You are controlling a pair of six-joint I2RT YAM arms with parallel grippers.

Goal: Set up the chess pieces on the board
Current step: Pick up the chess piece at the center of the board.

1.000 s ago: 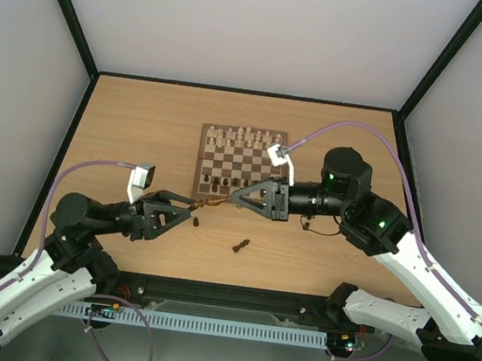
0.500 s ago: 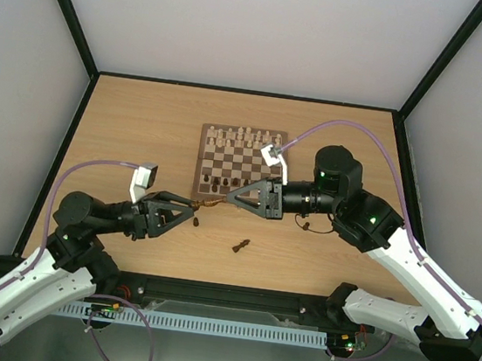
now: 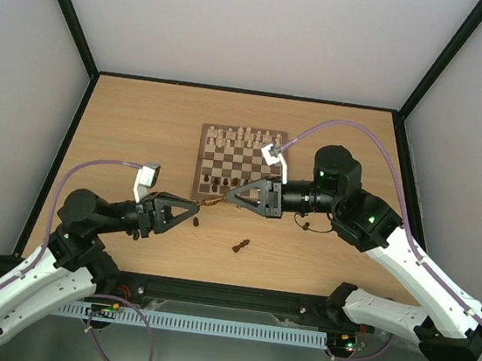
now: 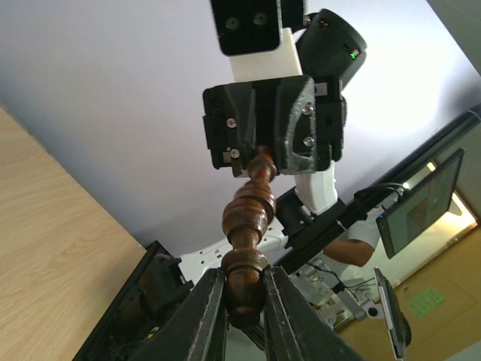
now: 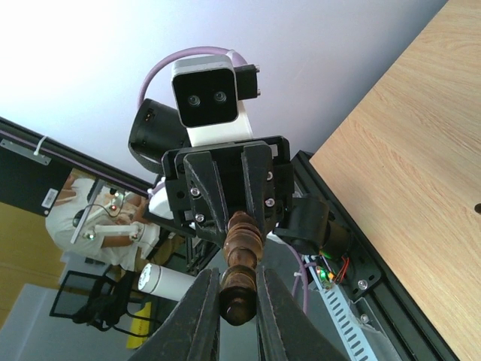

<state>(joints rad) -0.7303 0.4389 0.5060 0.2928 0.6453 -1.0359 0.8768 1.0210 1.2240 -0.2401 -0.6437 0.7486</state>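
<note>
The left gripper (image 3: 193, 213) and right gripper (image 3: 230, 198) are each clamped on an end of one dark chess piece (image 3: 212, 202), perhaps a bishop. It is just off the near-left edge of the board (image 3: 202, 154), over open tabletop (image 3: 141, 133), with a fallen dark piece (image 3: 240, 246) nearby.

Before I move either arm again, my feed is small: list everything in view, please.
Board: one, brown-and-cream checks, mid-table.
Cream pieces: many, cream, board's far rows.
Dark pieces: several, dark brown, board's near rows.
Loose pieces: several, dark brown, on the table nearer the arms.
Held piece: one, dark brown, between both grippers.
Table: one, light wood.
Left gripper: one, black, shut on held piece.
Right gripper: one, black, shut on its other end.
</note>
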